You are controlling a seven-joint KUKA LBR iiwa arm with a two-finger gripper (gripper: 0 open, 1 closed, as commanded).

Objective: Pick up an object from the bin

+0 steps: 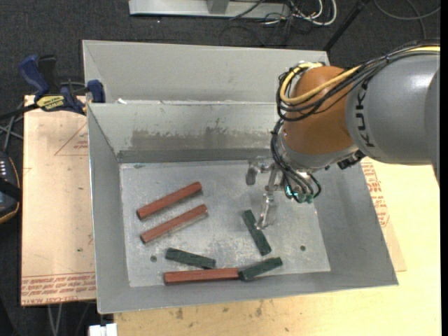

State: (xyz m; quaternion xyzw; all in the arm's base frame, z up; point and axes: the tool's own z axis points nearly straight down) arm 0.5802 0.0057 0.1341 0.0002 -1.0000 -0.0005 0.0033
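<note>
Grey bin point(175, 128) holds red bars point(169, 200) and seemingly dark-green bars point(256, 232).

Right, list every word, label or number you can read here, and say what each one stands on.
"KUK": black letters on the grey arm link; the rest of the word is out of sight.
Red bars, dark green bars and bin: no text on them.
</note>
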